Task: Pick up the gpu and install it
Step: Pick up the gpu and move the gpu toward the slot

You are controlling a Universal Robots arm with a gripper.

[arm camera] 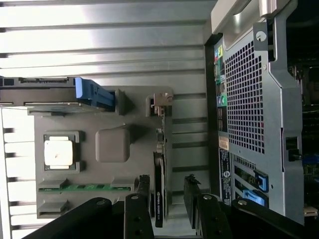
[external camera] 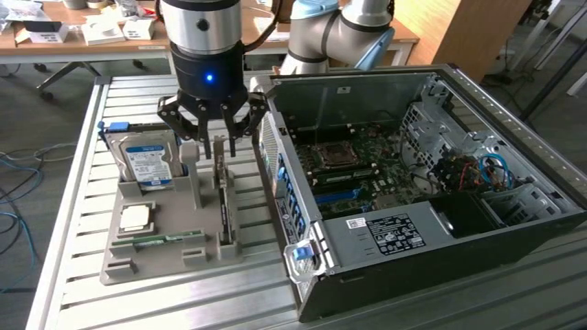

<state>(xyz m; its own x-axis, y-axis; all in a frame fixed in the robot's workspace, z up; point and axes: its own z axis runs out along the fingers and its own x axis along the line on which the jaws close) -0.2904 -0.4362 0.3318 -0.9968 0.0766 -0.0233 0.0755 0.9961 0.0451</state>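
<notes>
Over the grey holder tray (external camera: 124, 271) on the slatted metal table (external camera: 82, 302), the gripper (external camera: 213, 146) hangs with its jaws part open and nothing clasped. Its fingers (arm camera: 143, 189) stand to either side of the gpu (external camera: 223, 206), which sits on edge in a slot along the tray's three o'clock side in the exterior view. On that tray the blue-labelled hard drive (external camera: 147, 163) stands upright at ten o'clock, a square processor chip (external camera: 136, 218) lies near eight and a green memory stick (external camera: 170, 239) near six, while the opened computer case (external camera: 394, 282) sits just beside the tray at three o'clock.
</notes>
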